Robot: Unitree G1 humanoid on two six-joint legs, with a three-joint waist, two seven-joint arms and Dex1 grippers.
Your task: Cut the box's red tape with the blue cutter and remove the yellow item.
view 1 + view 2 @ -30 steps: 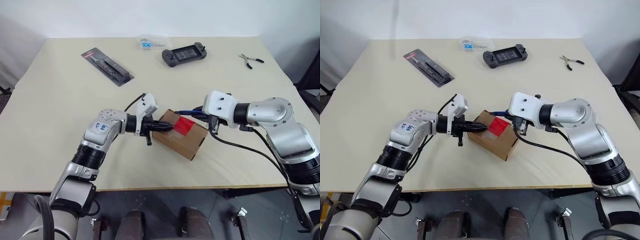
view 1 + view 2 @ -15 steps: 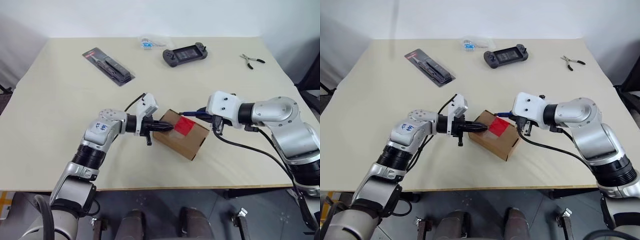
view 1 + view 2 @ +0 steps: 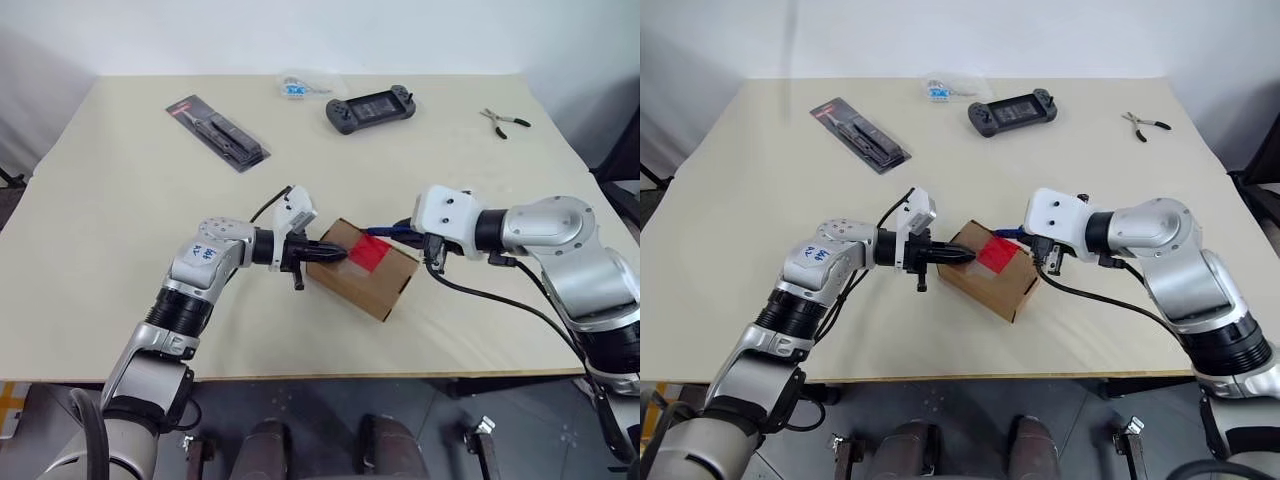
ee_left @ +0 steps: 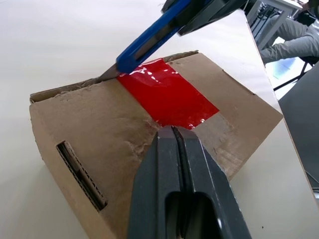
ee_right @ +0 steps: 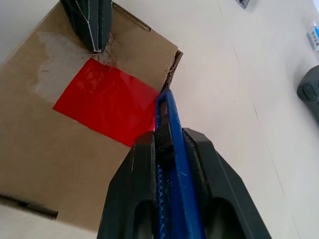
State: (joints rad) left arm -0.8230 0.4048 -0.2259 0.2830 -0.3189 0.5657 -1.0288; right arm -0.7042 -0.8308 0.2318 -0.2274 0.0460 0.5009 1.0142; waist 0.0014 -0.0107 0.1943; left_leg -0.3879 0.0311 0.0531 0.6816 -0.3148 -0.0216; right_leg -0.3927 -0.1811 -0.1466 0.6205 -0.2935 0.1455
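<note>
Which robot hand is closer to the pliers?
Right. The right gripper is beside the box, on the pliers' side; the left gripper is on the box's far side.

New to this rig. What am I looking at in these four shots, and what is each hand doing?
It is a two-armed humanoid robot at a beige table. Two pictures look down from its head; the other two look along each wrist. The left hand, fingers shut, presses on the small brown cardboard box. The right hand grips the slim blue cutter, its blade at the edge of the red tape patch. Farther back lie a packaged black tool, a dark game controller, small pliers and a small clear packet.
</note>
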